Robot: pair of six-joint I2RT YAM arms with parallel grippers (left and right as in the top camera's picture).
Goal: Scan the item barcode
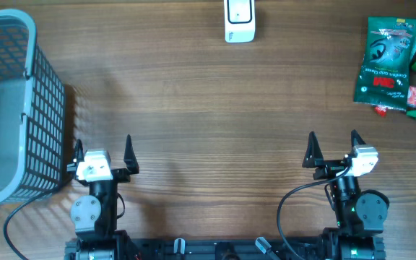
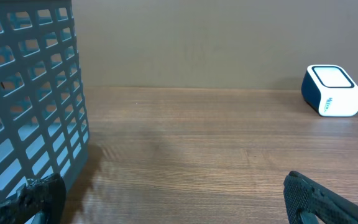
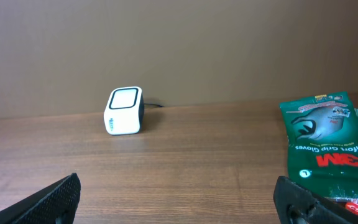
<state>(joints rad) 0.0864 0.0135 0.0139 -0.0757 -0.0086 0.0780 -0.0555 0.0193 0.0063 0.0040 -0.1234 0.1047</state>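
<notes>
Seemingly flat, the glove packet (image 1: pixel 385 61) runs front-to-back, header end pointing away.

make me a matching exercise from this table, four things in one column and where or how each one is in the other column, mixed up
Column one
1. grey plastic lattice basket
2. white box-shaped barcode scanner
3. green 3M gloves packet
4. right gripper

Column two
a. middle of the far edge of the wooden table
b. open and empty, at the near edge
c. left end, beside the left arm
d. lying flat at the far right corner

Pairs: 1-c, 2-a, 3-d, 4-b
</notes>
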